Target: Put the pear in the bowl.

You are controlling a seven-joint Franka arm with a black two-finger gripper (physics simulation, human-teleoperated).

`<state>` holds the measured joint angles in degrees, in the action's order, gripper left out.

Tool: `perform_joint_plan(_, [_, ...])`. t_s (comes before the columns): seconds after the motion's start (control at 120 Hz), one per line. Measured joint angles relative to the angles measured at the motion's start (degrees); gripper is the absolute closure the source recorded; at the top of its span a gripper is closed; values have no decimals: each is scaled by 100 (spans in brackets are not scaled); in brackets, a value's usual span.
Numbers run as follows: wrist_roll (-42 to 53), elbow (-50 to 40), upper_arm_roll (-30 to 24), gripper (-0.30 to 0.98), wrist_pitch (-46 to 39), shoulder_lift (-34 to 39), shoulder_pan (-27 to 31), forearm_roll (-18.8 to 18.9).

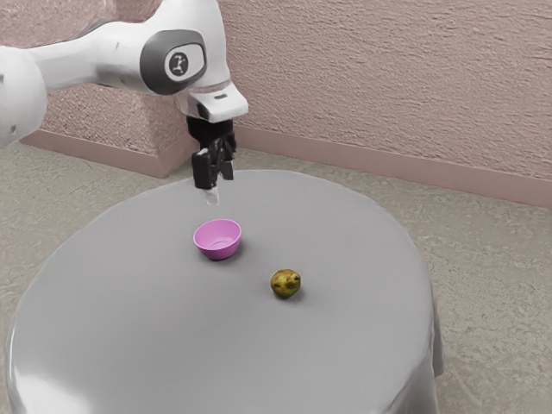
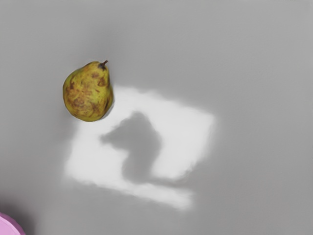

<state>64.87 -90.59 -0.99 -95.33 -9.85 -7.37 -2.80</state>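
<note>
the claw [image 1: 220, 185] hangs apart and empty, likely to leave room to straddle the pear [image 1: 285, 283], which lies below and out from it on the table [image 1: 129, 328], near the bowl [image 1: 218, 251], upright to receive it.

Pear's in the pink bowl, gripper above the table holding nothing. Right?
Pear's wrong: the exterior view shows the pear on the table, outside the pink bowl. The gripper is above the table, holding nothing.
</note>
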Motion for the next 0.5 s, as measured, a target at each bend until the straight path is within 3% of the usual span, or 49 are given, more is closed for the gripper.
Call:
perform_joint_plan(0.283, [693,-47,-7,0,-746,-892,-128,-362])
perform_joint_plan(0.5, [1148,-678,-33,0,-1947,-1229,-169,-445])
